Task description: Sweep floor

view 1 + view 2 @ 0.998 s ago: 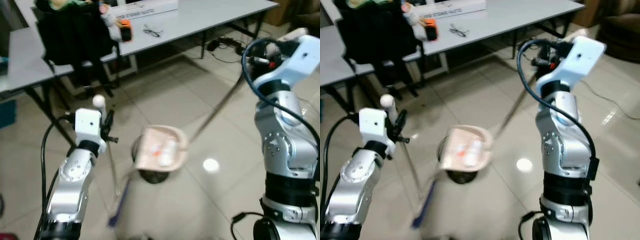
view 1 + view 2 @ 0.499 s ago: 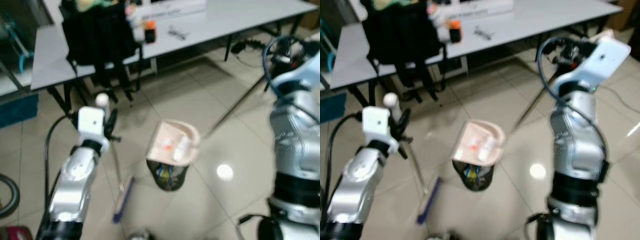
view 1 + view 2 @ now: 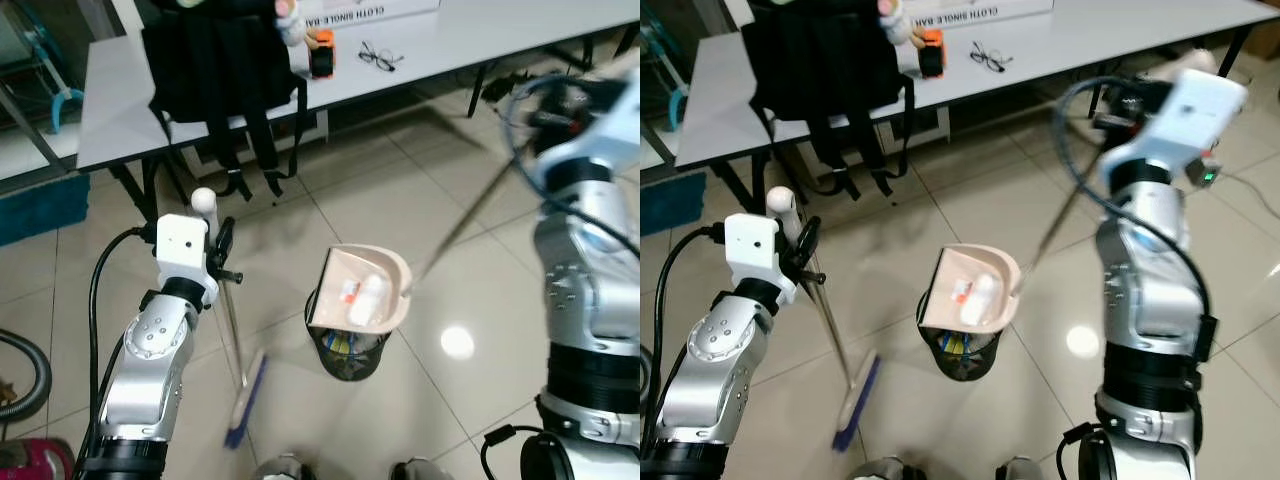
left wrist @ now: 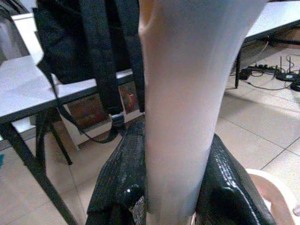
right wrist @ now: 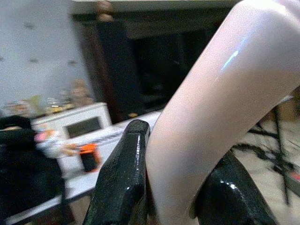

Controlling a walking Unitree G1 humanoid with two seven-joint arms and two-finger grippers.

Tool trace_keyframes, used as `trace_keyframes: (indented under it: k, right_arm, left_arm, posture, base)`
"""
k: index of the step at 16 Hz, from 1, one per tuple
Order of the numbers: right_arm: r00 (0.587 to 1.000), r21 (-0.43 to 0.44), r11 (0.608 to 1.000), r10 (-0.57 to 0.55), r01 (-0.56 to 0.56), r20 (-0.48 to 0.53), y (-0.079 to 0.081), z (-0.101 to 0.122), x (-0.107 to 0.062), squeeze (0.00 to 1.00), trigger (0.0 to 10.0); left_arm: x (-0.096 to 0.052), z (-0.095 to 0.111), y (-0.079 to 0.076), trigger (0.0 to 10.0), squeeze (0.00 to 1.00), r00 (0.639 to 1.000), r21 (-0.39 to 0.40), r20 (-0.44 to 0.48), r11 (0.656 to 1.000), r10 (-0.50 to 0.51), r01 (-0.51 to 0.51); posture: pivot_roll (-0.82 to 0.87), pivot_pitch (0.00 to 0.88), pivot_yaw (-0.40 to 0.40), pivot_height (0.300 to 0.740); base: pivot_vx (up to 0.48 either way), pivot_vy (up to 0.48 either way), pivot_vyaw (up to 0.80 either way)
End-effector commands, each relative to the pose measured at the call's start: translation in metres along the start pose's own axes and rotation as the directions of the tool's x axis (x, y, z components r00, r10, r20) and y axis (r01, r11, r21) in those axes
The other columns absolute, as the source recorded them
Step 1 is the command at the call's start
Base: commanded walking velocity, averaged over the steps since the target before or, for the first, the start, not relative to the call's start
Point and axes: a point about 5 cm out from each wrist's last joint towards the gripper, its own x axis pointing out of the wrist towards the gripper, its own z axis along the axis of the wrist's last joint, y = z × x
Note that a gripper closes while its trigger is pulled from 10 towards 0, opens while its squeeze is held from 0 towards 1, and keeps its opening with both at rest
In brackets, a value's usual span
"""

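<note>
My left gripper (image 4: 171, 187) clamped the broom (image 3: 238, 372) high on its stiff, smooth pole, head resting on floor below | my right gripper (image 5: 176, 187) clamped the dustpan's (image 3: 366, 289) long handle end, pan far down-shaft over the bin (image 3: 348, 351) | light but tip-heavy, I judged; grip firmly.

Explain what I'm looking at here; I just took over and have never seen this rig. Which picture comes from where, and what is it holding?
It is a humanoid robot with two silver arms. The two wide pictures come from its head, looking down at the tiled floor. The two close-ups come from wrist cameras. The left pincer is shut on the broom, whose head rests on the floor. The right pincer is shut on the dustpan handle, with the pan over a bin, litter still in it. Behind stands a table with a black bag and glasses.
</note>
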Motion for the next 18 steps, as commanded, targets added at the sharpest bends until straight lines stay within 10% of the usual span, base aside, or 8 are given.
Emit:
trace_keyframes:
  k: [1, 10, 13, 15, 18]
  right_arm:
    - [0.997, -0.011, 0.999, 0.036, -0.035, 0.068, 0.005, 0.011, 0.002, 0.00, 10.0]
    - [0.893, -0.289, 0.879, 0.429, -0.379, 0.134, 0.054, 0.006, -0.014, 0.00, 10.0]
    - [0.807, -0.337, 0.782, 0.583, -0.525, 0.094, 0.071, -0.003, -0.027, 0.00, 10.0]
    - [0.698, -0.427, 0.639, 0.716, -0.640, 0.025, 0.086, -0.011, -0.040, 0.00, 10.0]
    - [0.627, -0.421, 0.564, 0.779, -0.711, -0.016, 0.094, -0.019, -0.050, 0.00, 10.0]
  left_arm:
    - [0.000, 0.003, 0.006, 10.0, 0.00, 1.000, 0.018, 0.013, 1.000, 0.023, -0.023]
    - [-0.001, 0.002, 0.004, 10.0, 0.00, 1.000, 0.016, 0.007, 1.000, 0.017, -0.017]
    - [0.000, 0.002, 0.003, 10.0, 0.00, 1.000, 0.015, 0.006, 1.000, 0.010, -0.010]
    - [0.000, 0.002, 0.003, 10.0, 0.00, 1.000, 0.014, 0.006, 1.000, 0.007, -0.007]
    - [0.000, 0.001, 0.003, 10.0, 0.00, 1.000, 0.015, 0.004, 1.000, 0.004, -0.004]
  posture:
    - [-0.01, 0.085, 0.104, 0.740]
    - [-0.01, 0.090, 0.106, 0.740]
    - [-0.01, 0.090, 0.107, 0.740]
    - [-0.01, 0.091, 0.107, 0.740]
    - [-0.01, 0.091, 0.106, 0.740]
  base:
    - [0.000, 0.000, 0.00]
    - [0.000, 0.000, 0.00]
    - [0.000, 0.000, 0.00]
    - [0.000, 0.000, 0.00]
    - [0.000, 0.000, 0.00]
